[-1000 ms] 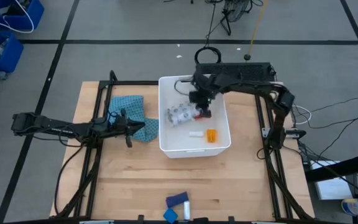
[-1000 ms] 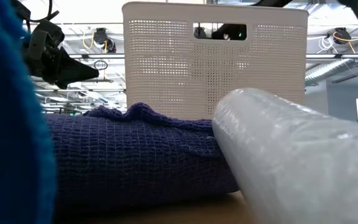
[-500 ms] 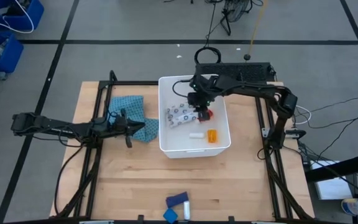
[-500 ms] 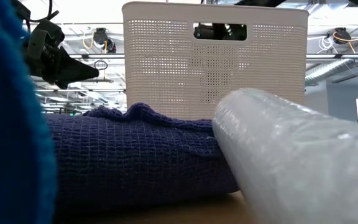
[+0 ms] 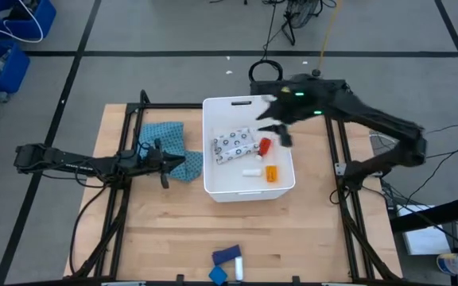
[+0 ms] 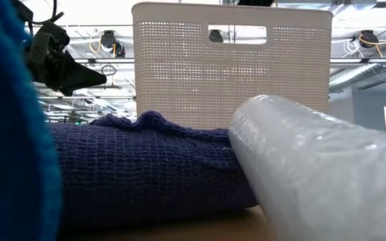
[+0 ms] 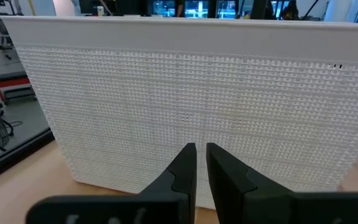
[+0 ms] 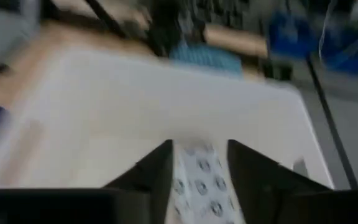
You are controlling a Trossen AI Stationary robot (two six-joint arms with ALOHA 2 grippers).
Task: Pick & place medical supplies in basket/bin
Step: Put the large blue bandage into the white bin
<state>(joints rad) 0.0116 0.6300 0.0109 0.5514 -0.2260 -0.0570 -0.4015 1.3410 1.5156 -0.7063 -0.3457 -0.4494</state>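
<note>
The white basket (image 5: 211, 181) stands mid-table, and its perforated wall fills the left wrist view (image 7: 185, 93). In it lie a flat patterned pouch (image 5: 234, 145), a red bottle (image 5: 263, 145), a white tube (image 5: 250, 171) and an orange pill bottle (image 5: 271, 174). My right gripper (image 5: 275, 133) hangs open above the basket's right half, holding nothing; the pouch (image 8: 199, 177) shows between its fingers. My left gripper (image 5: 165, 164) is shut and held level, left of the basket beside the teal cloth (image 5: 168, 139). Blue pieces (image 5: 227, 255) lie at the near edge.
A black frame (image 5: 130, 119) runs around the wooden table (image 5: 173, 230). In the low view a blue waffle cloth (image 6: 146, 167) and a clear-wrapped roll (image 6: 320, 174) lie close to the camera, in front of the basket (image 6: 232, 67). Bare wood lies between the basket and the near edge.
My right gripper has let go of the patterned pouch, risen out of the basket and drawn back toward the table's right edge, tipping up from pointing steeply down. The red bottle stays lying in the basket beside the pouch, which now shows in full.
</note>
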